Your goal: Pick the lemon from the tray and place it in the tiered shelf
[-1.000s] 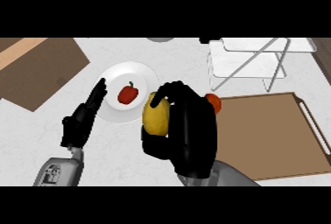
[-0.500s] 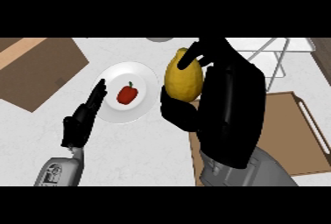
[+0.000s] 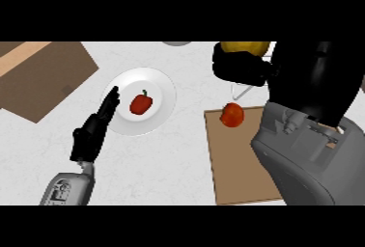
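Note:
The yellow lemon (image 3: 245,47) shows only partly at the top edge, with my right hand (image 3: 241,67) curled round it from below. My right forearm (image 3: 314,140) rises across the right side and hides most of the tiered shelf; only a thin white leg of the shelf (image 3: 241,91) shows under the hand. The brown tray (image 3: 231,169) lies below, holding a red-orange fruit (image 3: 231,115) at its top edge. My left hand (image 3: 95,130) rests open at the left, fingers pointing up beside the plate.
A white plate (image 3: 158,91) with a red pepper (image 3: 141,103) sits left of centre. A brown cardboard box lies at the upper left corner. A grey round thing (image 3: 176,43) peeks in at the top edge.
My right hand has carried the lemon farther up and to the right, to the view's top edge. The right forearm now covers more of the shelf and tray. The left hand has stayed still.

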Robot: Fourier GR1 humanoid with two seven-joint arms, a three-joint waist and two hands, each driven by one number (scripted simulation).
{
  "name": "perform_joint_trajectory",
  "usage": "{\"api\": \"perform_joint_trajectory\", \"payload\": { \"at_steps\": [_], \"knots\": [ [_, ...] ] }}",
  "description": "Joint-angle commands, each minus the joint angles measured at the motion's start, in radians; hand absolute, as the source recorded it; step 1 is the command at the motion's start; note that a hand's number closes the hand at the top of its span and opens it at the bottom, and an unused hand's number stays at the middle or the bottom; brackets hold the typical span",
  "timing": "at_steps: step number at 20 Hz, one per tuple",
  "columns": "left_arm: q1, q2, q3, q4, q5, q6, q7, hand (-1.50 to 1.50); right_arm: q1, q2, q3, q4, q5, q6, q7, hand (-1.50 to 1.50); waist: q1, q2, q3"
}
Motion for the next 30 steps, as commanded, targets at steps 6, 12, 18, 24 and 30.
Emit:
{"api": "perform_joint_trajectory", "payload": {
  "at_steps": [6,12,18,24,30],
  "knots": [
    [-0.016,-0.005,0.011,0.013,-0.001,-0.002,-0.015,0.00,-0.109,-0.063,-0.137,0.186,0.040,-0.022,-0.058,1.50,0.007,0.003,0.000],
    [0.017,0.012,0.021,-0.008,0.026,-0.043,-0.010,0.00,-0.096,-0.131,-0.143,0.229,0.052,-0.021,-0.147,1.50,0.008,0.003,0.000],
    [0.014,0.015,0.019,-0.067,0.025,-0.045,0.033,0.00,-0.144,-0.198,-0.215,0.406,0.040,-0.084,-0.251,1.50,0.013,0.004,0.001],
    [0.027,-0.021,-0.005,-0.077,0.007,-0.019,0.033,0.00,-0.130,-0.196,-0.175,0.561,0.074,-0.259,-0.402,1.50,0.018,0.006,0.001],
    [0.025,-0.013,-0.015,-0.062,0.004,-0.042,0.018,0.00,-0.119,-0.155,-0.319,0.577,-0.064,-0.515,-0.452,1.50,0.024,0.012,0.003]
  ]
}}
